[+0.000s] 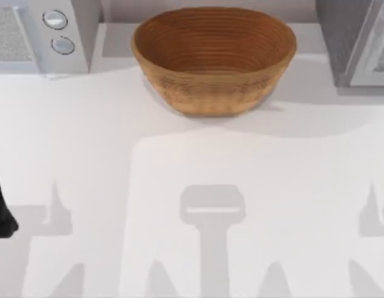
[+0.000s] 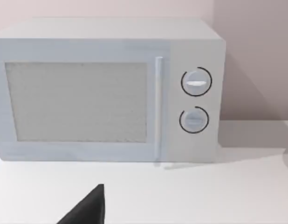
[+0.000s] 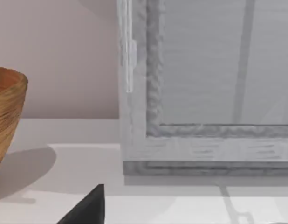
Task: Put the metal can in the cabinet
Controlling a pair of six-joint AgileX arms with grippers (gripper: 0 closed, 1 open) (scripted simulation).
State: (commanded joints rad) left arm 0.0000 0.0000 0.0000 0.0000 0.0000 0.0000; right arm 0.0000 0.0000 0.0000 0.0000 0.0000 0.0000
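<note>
A white microwave (image 1: pixel 46 34) sits at the table's (image 1: pixel 192 186) far left corner, a woven basket (image 1: pixel 214 59) at the far middle, and the grey cabinet (image 1: pixel 356 40) at the far right. The left arm (image 1: pixel 2 208) is parked at the left edge. Whether either gripper's fingers are apart or together, I cannot tell.

A round woven brown wicker basket (image 1: pixel 214 59) sits at the back middle of the white counter (image 1: pixel 192 186). A pale grey microwave oven (image 2: pixel 106 91) with two round dials stands at the counter's back left corner, well apart from the basket.
</note>
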